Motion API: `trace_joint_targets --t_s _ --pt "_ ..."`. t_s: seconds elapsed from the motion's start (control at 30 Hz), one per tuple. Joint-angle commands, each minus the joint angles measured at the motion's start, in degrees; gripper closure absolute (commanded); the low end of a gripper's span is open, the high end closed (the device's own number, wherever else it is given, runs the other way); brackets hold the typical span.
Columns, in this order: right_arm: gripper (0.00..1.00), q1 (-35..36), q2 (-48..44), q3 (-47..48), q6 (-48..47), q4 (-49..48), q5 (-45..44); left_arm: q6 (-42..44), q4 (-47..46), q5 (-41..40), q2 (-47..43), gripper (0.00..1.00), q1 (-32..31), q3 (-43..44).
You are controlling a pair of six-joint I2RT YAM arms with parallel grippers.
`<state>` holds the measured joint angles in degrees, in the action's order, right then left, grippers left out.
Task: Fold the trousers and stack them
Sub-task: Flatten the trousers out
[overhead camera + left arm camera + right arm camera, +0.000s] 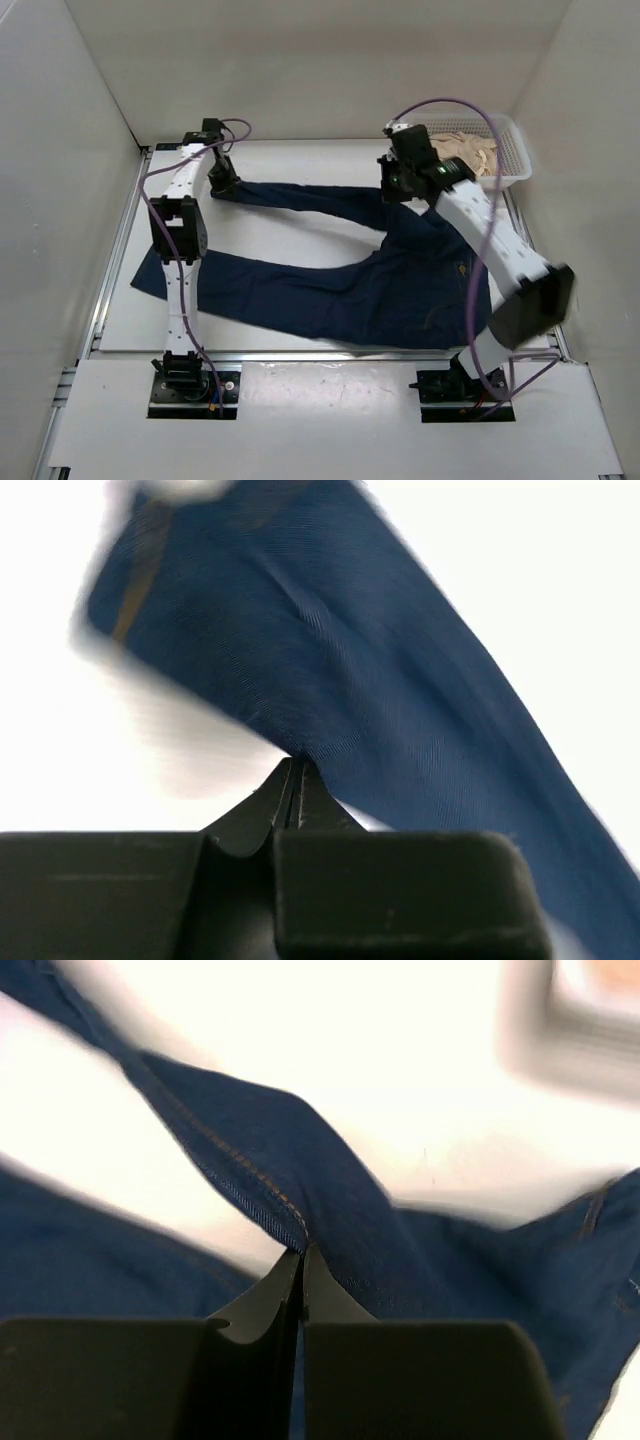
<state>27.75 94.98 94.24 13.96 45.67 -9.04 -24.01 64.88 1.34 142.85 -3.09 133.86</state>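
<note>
Black on navy at both wrists. Seeing left gripper [295, 770] pinched tight on the trousers [330, 660] — tips together, a fold of dark blue denim nipped between, cloth fanning up and away toward the top left of that wrist view. Blurred up there; can't read more than a tan line near the edge.

Same on right gripper [302, 1250]: clamped on a seamed edge of the denim, tan stitching running straight down into the tips.

From above: left gripper [222, 185] far left of the table [280, 235], holding the cuff end of the far leg. Right gripper [395, 185] far right, holding the same leg up by the thigh. Leg stretched between the two.

Rest of the trousers flat on the white surface — waistband at the near right, partly under the right arm, small tan patch showing. Second leg running left toward the near-left side, passing under the left arm. Legs splayed in a V, bare tabletop between.

Just beyond the right gripper: white mesh basket [515, 150] in the far right corner, beige cloth [465, 150] inside. Can't tell whether touching the denim.
</note>
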Motion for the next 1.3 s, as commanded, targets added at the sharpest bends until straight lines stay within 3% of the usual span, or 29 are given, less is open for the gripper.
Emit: trace_joint_targets --t_s 0.0,0.13,0.17,0.23,0.3,0.37,0.43,0.47,0.53,0.57,0.67,0.8,0.87,1.0,1.27 --pt "1.0 3.62 -12.68 -9.36 -7.44 -8.57 2.35 -0.51 -1.43 2.43 -10.11 0.9 3.88 -2.36" --pt "1.0 7.93 -17.63 -22.67 -6.85 -7.62 -1.4 -1.92 -2.03 2.44 -17.75 0.9 4.5 -6.68" --pt "1.0 9.33 -18.16 -24.87 -5.27 -6.4 -5.25 -2.44 -2.04 2.44 -19.26 0.83 4.5 -6.69" --pt "1.0 10.13 -19.56 -29.88 -0.61 -5.69 -6.08 -2.45 -2.56 3.31 -22.85 0.59 4.5 -7.82" --pt "1.0 10.84 -20.35 -32.26 2.9 -6.2 -6.08 -2.45 -2.57 3.31 -24.63 0.24 4.5 -8.44" --pt "1.0 12.06 -20.36 -33.68 3.62 -6.73 -6.08 -2.45 -2.57 3.31 -25.25 0.1 3.88 -9.06" --pt "1.0 12.07 -19.66 -33.68 4.33 -6.73 -6.61 -1.66 -1.96 3.31 -25.25 0.08 2.48 -9.67" --pt "1.0 12.59 -18.79 -33.68 4.33 -6.73 -6.61 -1.05 -1.95 3.31 -25.25 0.19 1.96 -10.37" --pt "1.0 12.59 -18.0 -33.07 4.33 -6.73 -7.22 0.88 -1.95 2.97 -25.78 0.75 -0.41 -12.64" --pt "1.0 12.59 -17.38 -33.06 4.33 -6.73 -7.22 1.59 -1.95 2.96 -25.78 0.89 -1.47 -13.53" --pt "1.0 12.59 -16.84 -32.45 3.8 -6.73 -7.22 2.92 -0.64 -1.24 -23.07 0.89 -6.21 -14.07" --pt "1.0 13.12 -16.23 -31.92 3.8 -6.73 -6.7 0.46 4.09 -7.57 -14.3 0.16 -10.35 -7.76" --pt "1.0 13.12 -16.23 -31.31 3.8 -6.73 -6.69 -2.34 5.86 -12.65 -9.37 0.01 -11.67 -2.93" --pt "1.0 14.17 -16.23 -30.78 4.33 -6.12 -6.69 -5.35 5.87 -17.86 -4.26 0.01 -13.61 1.13" --pt "1.0 14.18 -16.23 -30.78 5.47 -5.59 -6.69 -6.49 7.81 -17.87 4.63 0.01 -14.22 7.29"
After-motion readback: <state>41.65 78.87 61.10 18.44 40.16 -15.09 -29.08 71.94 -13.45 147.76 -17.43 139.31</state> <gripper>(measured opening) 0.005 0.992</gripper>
